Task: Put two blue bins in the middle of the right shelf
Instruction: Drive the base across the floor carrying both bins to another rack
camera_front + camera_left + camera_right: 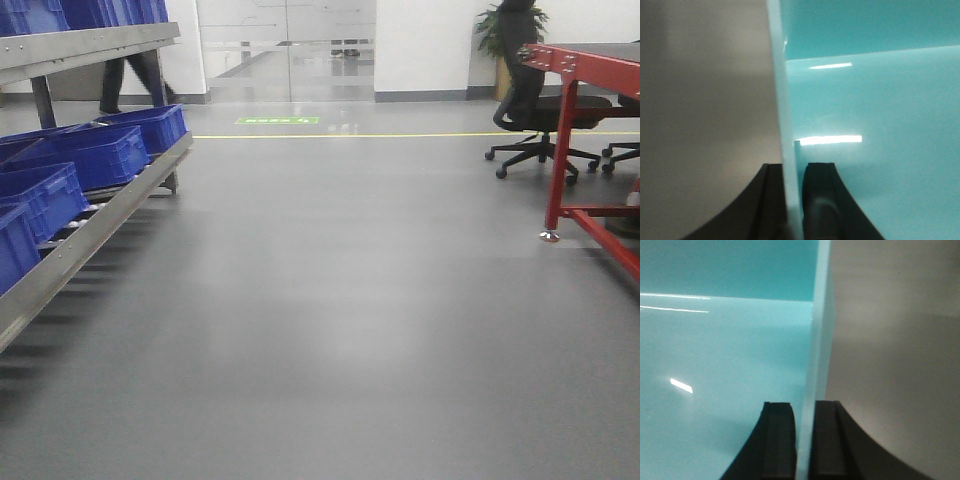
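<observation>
At the far left of the front view, a sloped metal rack (100,225) is seen, and a row of blue bins (95,155) is kept on its lower level; more bins are stored on the tier above (80,45). A person (130,70) is seen walking behind the rack. Bare grey floor (330,300) is spread across the middle, crossed farther back by a yellow line (400,135). To the right, an office chair (535,110) and a red metal frame (565,130) are found. No shelf that could be taken for the target is shown here, so its position cannot be told.

The carried bin is absent from the front view and is shown only by the wrist cameras. In the left wrist view, the left gripper (792,200) is clenched on a thin upright wall of the carried bin (880,125), one finger being set outside and one inside. The bin's pale blue-green interior is seen to the right of that wall and floor to the left.

In the right wrist view the arrangement is mirrored: the right gripper (804,440) is clamped on the opposite wall, with the bin's interior (725,365) to the left.

The bin is thus pinched at both sides, probably so that its weight is shared and it is kept level while being carried. The transport stage is judged to be in hand, with no bin yet delivered as far as can be seen.
</observation>
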Action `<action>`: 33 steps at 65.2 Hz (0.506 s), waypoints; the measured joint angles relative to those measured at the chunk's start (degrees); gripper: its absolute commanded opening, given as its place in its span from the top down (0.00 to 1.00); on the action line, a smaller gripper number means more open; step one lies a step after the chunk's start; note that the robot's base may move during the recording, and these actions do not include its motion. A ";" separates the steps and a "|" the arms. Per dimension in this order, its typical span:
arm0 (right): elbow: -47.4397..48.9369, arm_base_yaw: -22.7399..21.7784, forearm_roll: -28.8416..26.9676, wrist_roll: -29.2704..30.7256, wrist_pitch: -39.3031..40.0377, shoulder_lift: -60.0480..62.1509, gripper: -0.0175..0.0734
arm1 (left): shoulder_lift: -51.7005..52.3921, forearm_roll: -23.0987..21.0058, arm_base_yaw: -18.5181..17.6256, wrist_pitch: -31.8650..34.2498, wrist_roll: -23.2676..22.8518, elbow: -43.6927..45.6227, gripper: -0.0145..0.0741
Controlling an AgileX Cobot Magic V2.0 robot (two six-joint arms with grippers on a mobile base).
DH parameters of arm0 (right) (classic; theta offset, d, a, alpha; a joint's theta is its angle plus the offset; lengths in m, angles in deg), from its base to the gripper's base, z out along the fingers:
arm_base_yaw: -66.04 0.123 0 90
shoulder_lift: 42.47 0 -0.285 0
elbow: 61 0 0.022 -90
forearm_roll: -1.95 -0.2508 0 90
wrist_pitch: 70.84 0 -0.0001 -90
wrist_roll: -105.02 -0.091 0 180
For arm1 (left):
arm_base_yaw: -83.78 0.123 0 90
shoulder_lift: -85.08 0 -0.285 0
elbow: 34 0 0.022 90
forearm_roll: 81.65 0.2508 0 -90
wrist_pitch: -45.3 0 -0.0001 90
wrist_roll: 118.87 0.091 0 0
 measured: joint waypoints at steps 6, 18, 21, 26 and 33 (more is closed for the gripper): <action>0.00 0.00 0.00 0.00 0.23 0.00 0.98 | 0.00 0.00 0.00 0.00 0.00 0.00 0.96; 0.00 0.00 0.00 0.00 0.31 0.00 0.98 | 0.00 0.00 0.00 0.12 0.00 0.00 0.96; 0.00 0.00 0.00 0.00 0.31 0.00 0.98 | 0.00 0.00 0.00 0.12 0.00 0.00 0.96; 0.00 0.00 0.00 0.00 0.31 0.00 0.98 | 0.00 0.00 0.00 0.12 0.00 0.00 0.96; 0.00 0.00 0.00 0.10 0.31 0.00 0.98 | 0.00 0.00 0.00 0.12 0.00 0.00 0.96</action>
